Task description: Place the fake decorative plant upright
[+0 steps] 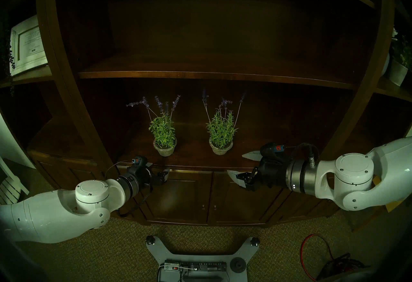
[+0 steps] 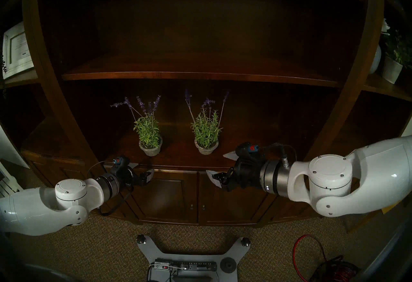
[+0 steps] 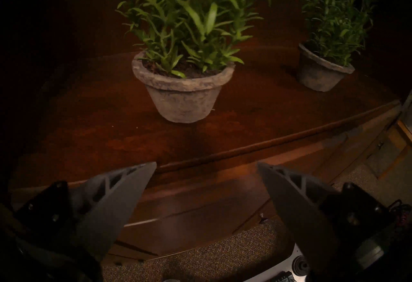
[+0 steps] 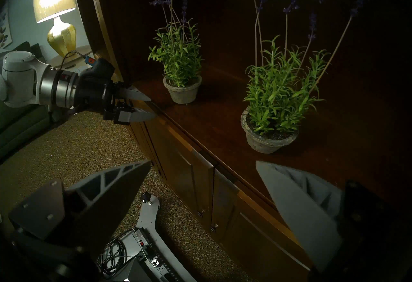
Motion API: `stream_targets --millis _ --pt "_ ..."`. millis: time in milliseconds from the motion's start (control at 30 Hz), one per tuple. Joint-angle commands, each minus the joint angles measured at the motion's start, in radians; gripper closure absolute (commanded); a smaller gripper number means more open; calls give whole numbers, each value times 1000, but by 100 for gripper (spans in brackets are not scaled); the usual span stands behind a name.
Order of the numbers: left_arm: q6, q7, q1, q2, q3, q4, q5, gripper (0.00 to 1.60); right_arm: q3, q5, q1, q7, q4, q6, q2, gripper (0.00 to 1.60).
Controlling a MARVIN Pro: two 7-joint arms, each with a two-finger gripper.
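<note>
Two fake lavender plants in grey pots stand upright on the dark wooden shelf (image 1: pixel 191 159). The left plant (image 1: pixel 163 132) (image 3: pixel 182 96) (image 4: pixel 181 92) is just behind and to the right of my left gripper (image 1: pixel 158 170) (image 3: pixel 206 164) (image 4: pixel 151 107). That gripper hangs open and empty at the shelf's front edge. The right plant (image 1: pixel 220 134) (image 3: pixel 323 74) (image 4: pixel 267 141) stands to the left of my right gripper (image 1: pixel 235 163) (image 4: pixel 202 163). This gripper is open too, with nothing between its fingers and one finger over the shelf.
An upper shelf board (image 1: pixel 200 74) runs close above the purple flower tips. Cabinet doors (image 1: pixel 189 196) sit below the shelf. A framed picture (image 1: pixel 27 45) is at left, a white potted plant (image 1: pixel 399 67) at right, a lit lamp (image 4: pixel 55 18) beyond. A red cable (image 1: pixel 312 252) lies on the carpet.
</note>
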State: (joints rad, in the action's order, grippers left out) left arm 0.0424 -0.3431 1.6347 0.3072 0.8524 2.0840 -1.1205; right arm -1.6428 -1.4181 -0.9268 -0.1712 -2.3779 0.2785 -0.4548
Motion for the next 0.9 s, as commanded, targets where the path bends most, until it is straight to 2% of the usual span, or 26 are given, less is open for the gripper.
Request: stream_targets --millis 0,367,867 --pt "-52 -16 104 -108 31 117 19 0 15 2 -12 1 0 5 0 0" --pt "-123 -60 202 -158 39 158 64 0 13 2 -12 0 0 5 0 0" --pt "-259 -120 266 -187 97 177 91 0 13 2 -12 0 0 5 0 0"
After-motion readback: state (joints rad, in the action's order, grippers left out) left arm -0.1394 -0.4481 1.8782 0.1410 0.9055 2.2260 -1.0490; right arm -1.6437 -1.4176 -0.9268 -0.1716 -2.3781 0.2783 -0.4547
